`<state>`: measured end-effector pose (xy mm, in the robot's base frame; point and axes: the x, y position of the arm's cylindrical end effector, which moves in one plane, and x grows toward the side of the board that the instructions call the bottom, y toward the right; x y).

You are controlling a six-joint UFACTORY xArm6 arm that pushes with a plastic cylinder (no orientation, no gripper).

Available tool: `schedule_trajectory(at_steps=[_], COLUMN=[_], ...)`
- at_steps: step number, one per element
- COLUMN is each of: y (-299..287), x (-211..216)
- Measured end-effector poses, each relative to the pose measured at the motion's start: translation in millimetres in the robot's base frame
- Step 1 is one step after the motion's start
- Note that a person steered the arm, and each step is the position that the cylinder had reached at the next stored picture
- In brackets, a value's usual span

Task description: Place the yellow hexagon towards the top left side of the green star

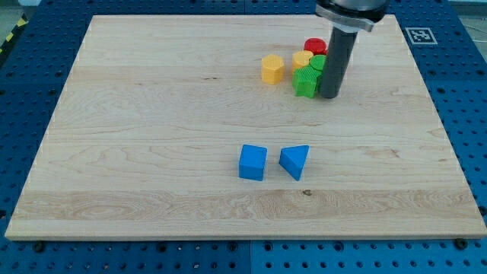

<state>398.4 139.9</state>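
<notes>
My tip sits on the wooden board near the view's top right, pressed against the right side of a tight cluster of blocks. There is no hand on this rig, just the bare rod, so nothing opens or closes. The yellow hexagon stands at the left of that cluster, slightly apart from it, with plenty of bare wood to its left and below. The green star is just left of my tip, touching or nearly so. Behind it sit a second yellow block, a red block and another green block; they are packed too closely and partly hidden by the rod for me to tell their shapes. Near the board's middle, well apart from the cluster, a blue cube and a blue triangle lie side by side.
</notes>
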Motion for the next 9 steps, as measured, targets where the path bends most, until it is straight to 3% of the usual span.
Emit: schedule_trajectory(at_steps=[1,3,4,5,7,9], y=[14,-70,-135,-170,-163,-157], x=[26,43,31,-13,-93,-82])
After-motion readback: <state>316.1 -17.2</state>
